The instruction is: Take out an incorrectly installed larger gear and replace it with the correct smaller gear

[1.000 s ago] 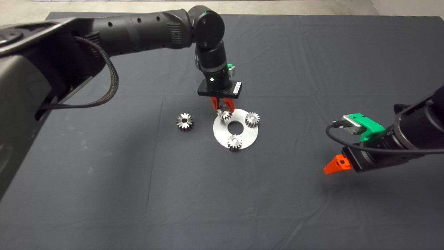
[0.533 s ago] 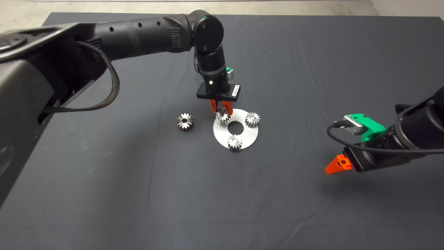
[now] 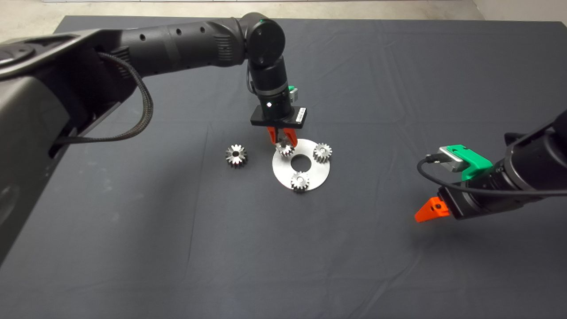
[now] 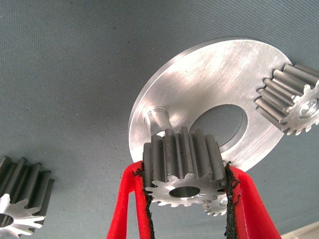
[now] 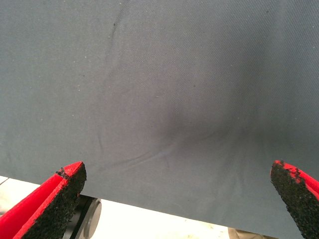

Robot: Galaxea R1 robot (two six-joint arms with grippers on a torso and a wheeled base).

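A dark grey mat [image 3: 398,88] with soft creases, a flat round shiny metal plate [image 3: 321,170] with a big hole in the middle, two little shiny gears [image 3: 322,152] sitting on the plate's edge, pale floor [image 3: 133,8] past the mat's far side

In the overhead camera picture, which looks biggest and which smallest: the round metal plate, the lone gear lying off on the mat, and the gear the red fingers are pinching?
1. The round plate, clearly largest.
2. The larger gear, alone on the mat.
3. The smaller gear, held in the left gripper above the plate; partly hidden by the fingers, but it looks smallest.
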